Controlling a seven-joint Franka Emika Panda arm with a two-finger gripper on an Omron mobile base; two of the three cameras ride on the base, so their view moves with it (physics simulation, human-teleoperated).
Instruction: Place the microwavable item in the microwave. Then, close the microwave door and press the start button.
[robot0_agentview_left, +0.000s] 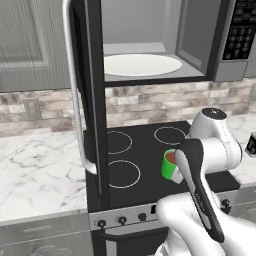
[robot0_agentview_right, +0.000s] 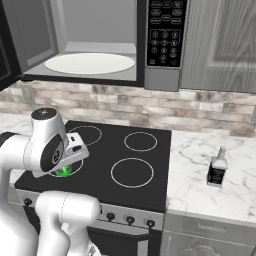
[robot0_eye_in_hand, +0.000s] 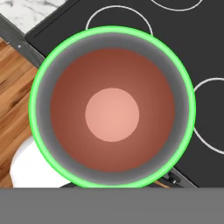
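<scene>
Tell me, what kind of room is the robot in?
It looks like a kitchen. There is a black stove top with ring burners, an open microwave hanging above it, and a marble counter with a stone-tile wall behind.

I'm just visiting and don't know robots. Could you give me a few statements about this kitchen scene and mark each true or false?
1. The microwave door stands open. True.
2. The green mug already sits on the turntable plate. False: it is down over the stovetop, at the robot's hand.
3. The mug holds a reddish-brown liquid. True.
4. A small dark bottle stands on the counter beside the stove. True.
5. The keypad is on the door. False: it is on the microwave's body, beside the cavity.
</scene>
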